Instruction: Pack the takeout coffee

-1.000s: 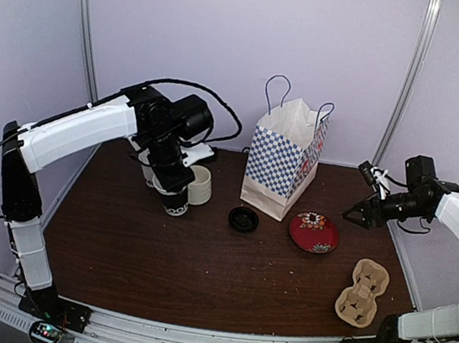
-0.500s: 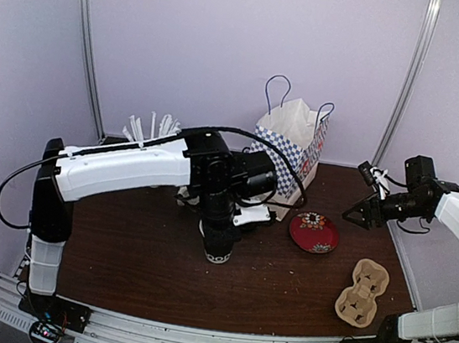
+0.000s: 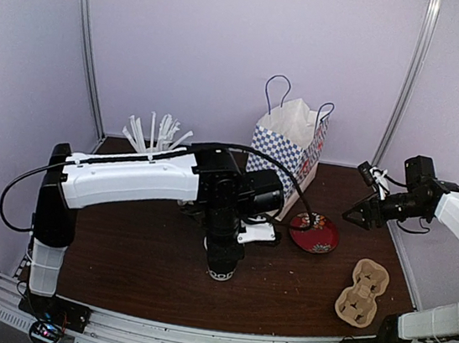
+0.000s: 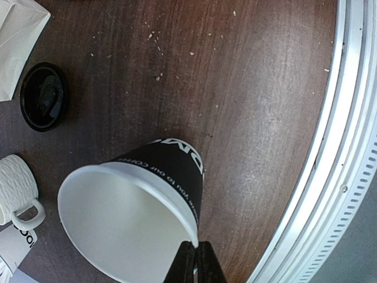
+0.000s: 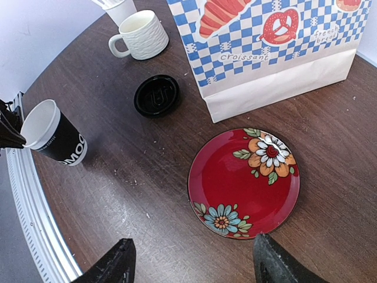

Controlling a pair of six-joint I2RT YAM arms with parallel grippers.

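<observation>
The left gripper is pinched shut on the rim of the coffee cup, its two dark fingertips meeting over the paper edge. The cup – black with white lettering and a white inside – hangs tilted in that grip, open-mouthed and without its lid, low over the near middle of the table. Whether its base touches the wood cannot be told.

The black lid lies flat on the table, apart from the cup, between it and the checked paper bag. A cream mug stands near the lid, and a cup of white straws stands behind the arm at the back left. The bag stands upright at the back with its handles up.

At the right side, the right gripper hangs in the air with its fingers spread wide, holding nothing. Below it lies a red flowered plate, just in front of the bag – and a cardboard cup carrier rests near the front right corner
</observation>
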